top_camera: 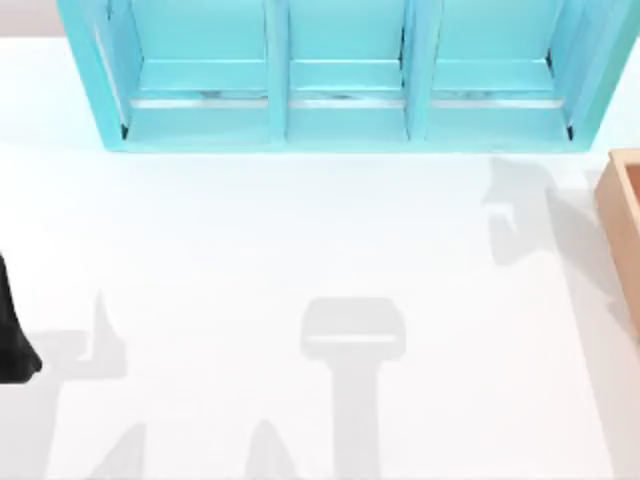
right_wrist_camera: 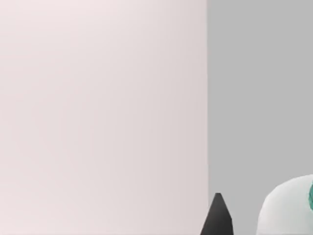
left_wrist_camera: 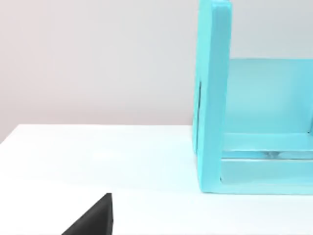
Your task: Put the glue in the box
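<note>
Close to the right wrist camera, a dark claw tip (right_wrist_camera: 217,215) stands beside a white rounded body with a green edge (right_wrist_camera: 288,208), probably the glue; whether it is clamped I cannot tell. From above, the box (top_camera: 622,225) sits at the worktop's (top_camera: 300,260) right edge. I judge this the carry step: next, lower into the box and let go. The left arm (top_camera: 12,330) is parked at the left edge.

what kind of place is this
Probably a rendered tabletop workspace, not a real room: a plain white table, a turquoise three-bay shelf unit at its far edge, and a tan wooden box at its right edge.
</note>
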